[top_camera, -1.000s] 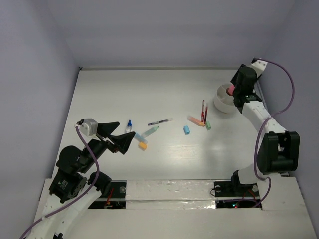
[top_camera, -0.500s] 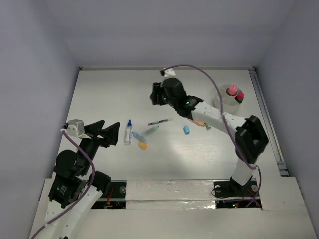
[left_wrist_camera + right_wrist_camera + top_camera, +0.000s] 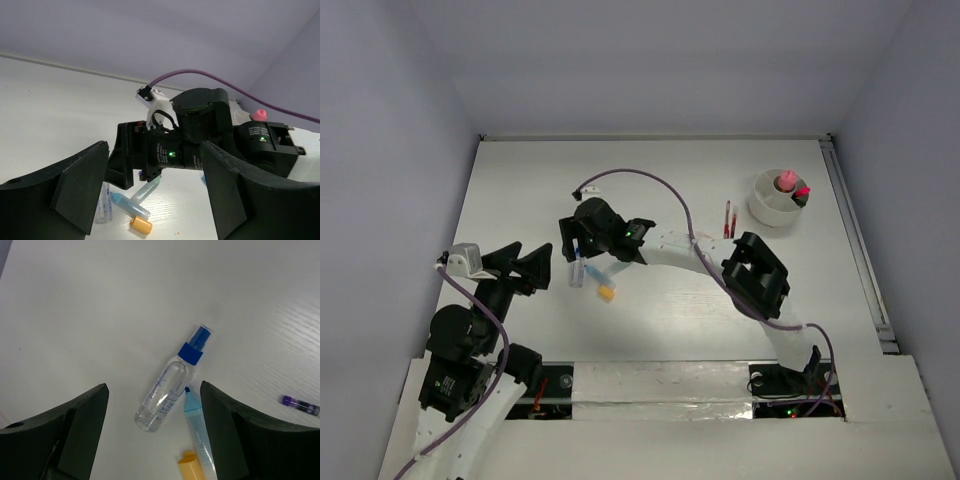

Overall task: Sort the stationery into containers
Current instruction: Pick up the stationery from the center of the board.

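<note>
**A:** First entry, largest item?
**B:** We list the white table point(image 3: 520, 180). Next comes the right arm point(image 3: 665, 246), stretched across it toward the left side.

**A:** Condition of the grippers?
**B:** We enter the right gripper point(image 3: 153, 385) as jaws spread wide, nothing clamped. The left gripper point(image 3: 155, 145) also has its jaws apart with nothing between them. It faces the right arm's wrist from close by.

**A:** Containers?
**B:** One white cup point(image 3: 775, 200), well apart from both grippers, on the far right of the table. A pink marker point(image 3: 786, 180) stands in it, and a red item point(image 3: 802, 192) sits at its rim.

**A:** Items at the right gripper?
**B:** We record a clear spray bottle point(image 3: 167, 387) with a blue cap. It lies flat under the gap between the right gripper's fingers and neither finger touches it. A blue highlighter point(image 3: 197, 432) lies just beside it, tip toward the bottle's neck. We cannot tell whether they touch. An orange marker point(image 3: 191, 467) rests against the highlighter's side.

**A:** Smallest entries?
**B:** Two thin pens point(image 3: 729, 218) lie side by side near the cup, well apart from either gripper. A purple-tipped pen end point(image 3: 300, 405) shows beyond one of the right gripper's fingers, the rest of it out of view.
</note>
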Robot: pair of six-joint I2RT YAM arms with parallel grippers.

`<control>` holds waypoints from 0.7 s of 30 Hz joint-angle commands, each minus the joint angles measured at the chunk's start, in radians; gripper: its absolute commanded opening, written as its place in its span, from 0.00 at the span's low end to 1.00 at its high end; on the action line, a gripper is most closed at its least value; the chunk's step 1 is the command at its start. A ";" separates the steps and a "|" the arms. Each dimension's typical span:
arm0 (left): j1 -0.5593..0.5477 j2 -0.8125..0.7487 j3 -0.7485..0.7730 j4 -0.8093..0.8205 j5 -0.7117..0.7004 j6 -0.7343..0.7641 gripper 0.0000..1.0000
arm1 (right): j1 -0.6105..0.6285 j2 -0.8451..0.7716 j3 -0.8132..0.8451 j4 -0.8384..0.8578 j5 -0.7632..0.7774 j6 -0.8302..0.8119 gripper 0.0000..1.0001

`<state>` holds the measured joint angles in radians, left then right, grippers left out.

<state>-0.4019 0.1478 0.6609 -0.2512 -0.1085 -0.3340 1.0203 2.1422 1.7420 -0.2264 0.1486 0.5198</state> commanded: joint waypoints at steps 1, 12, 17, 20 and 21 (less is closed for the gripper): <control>0.006 -0.007 0.008 0.036 -0.003 -0.010 0.70 | 0.015 0.054 0.100 -0.062 0.029 0.080 0.80; 0.006 0.009 0.002 0.041 0.016 -0.013 0.70 | 0.027 0.196 0.227 -0.198 0.134 0.187 0.79; 0.006 0.007 0.002 0.043 0.020 -0.014 0.70 | 0.027 0.237 0.251 -0.212 0.126 0.215 0.76; 0.015 0.007 0.002 0.044 0.023 -0.014 0.70 | 0.027 0.252 0.251 -0.205 0.111 0.233 0.71; 0.015 0.007 0.002 0.046 0.024 -0.014 0.70 | 0.037 0.254 0.248 -0.196 0.106 0.238 0.70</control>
<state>-0.3943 0.1474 0.6609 -0.2516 -0.1001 -0.3424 1.0416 2.3810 1.9583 -0.4141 0.2550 0.7177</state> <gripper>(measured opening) 0.705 0.708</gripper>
